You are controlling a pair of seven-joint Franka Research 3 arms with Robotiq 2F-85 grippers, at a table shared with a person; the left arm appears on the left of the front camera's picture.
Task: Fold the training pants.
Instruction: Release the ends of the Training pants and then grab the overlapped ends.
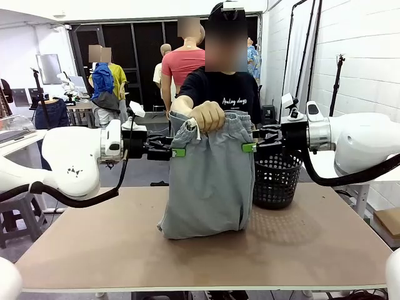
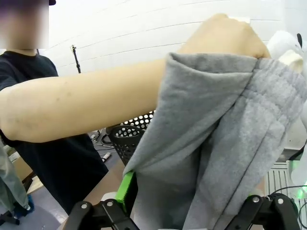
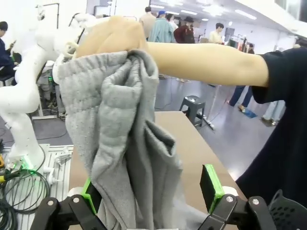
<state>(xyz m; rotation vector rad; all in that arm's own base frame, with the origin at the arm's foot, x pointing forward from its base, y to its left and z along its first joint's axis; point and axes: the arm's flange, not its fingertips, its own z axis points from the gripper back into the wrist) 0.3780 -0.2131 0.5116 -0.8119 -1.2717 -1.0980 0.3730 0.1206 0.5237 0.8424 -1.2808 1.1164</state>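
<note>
Left pincer [image 1: 177,152] and right pincer [image 1: 250,147] stand open astride light grey jersey training pants [image 1: 209,187]; early release by person's hand [image 1: 207,115] would likely drop them.

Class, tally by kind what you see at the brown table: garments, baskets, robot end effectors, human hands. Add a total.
Light grey jersey training pants: 1
Black mesh plastic basket: 1
Black, green-padded end effectors: 2 (left end effector, right end effector)
Person's hand: 1
Total: 5

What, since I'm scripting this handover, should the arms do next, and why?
Probably close on the waistband at its sides: the person's hand holds the training pants up by it, bunched, and the open left fingers and right fingers each straddle fabric.
</note>
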